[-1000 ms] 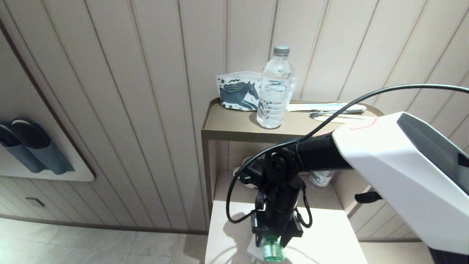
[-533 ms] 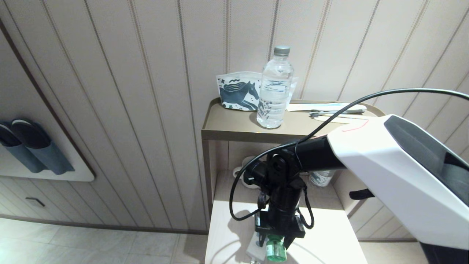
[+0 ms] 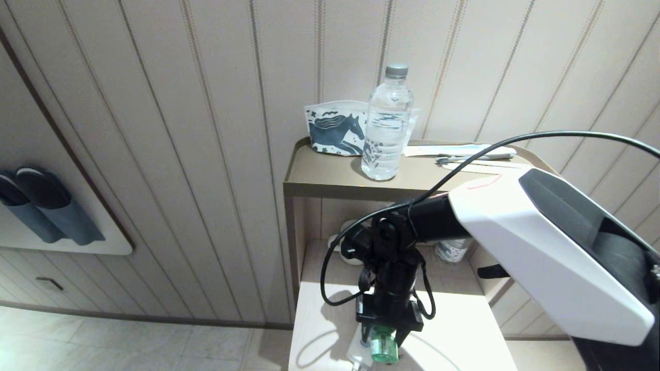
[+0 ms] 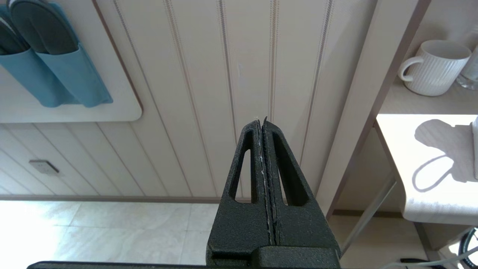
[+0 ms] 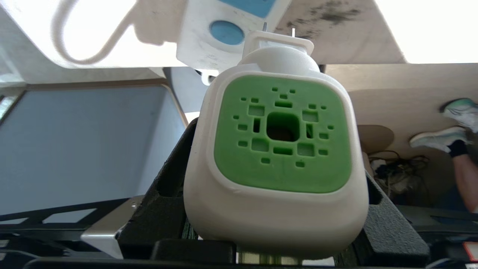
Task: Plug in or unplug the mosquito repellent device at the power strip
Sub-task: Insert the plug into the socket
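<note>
Repellent device [image 5: 276, 157]: light, rigid plastic, smooth; prongs bare, near strip [image 5: 224, 30] at worktop [image 3: 464, 330] front edge. Right claw [image 3: 384, 344] clamps its sides, part-open. Left claw [image 4: 263, 127] closed, empty.

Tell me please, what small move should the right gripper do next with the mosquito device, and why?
Probably ease the right gripper down toward the power strip, keeping the prongs lined up with a socket. The mosquito repellent device is clamped between its fingers, and in the right wrist view the prongs are bare, close to the strip beside its round blue button, not yet inserted.
</note>
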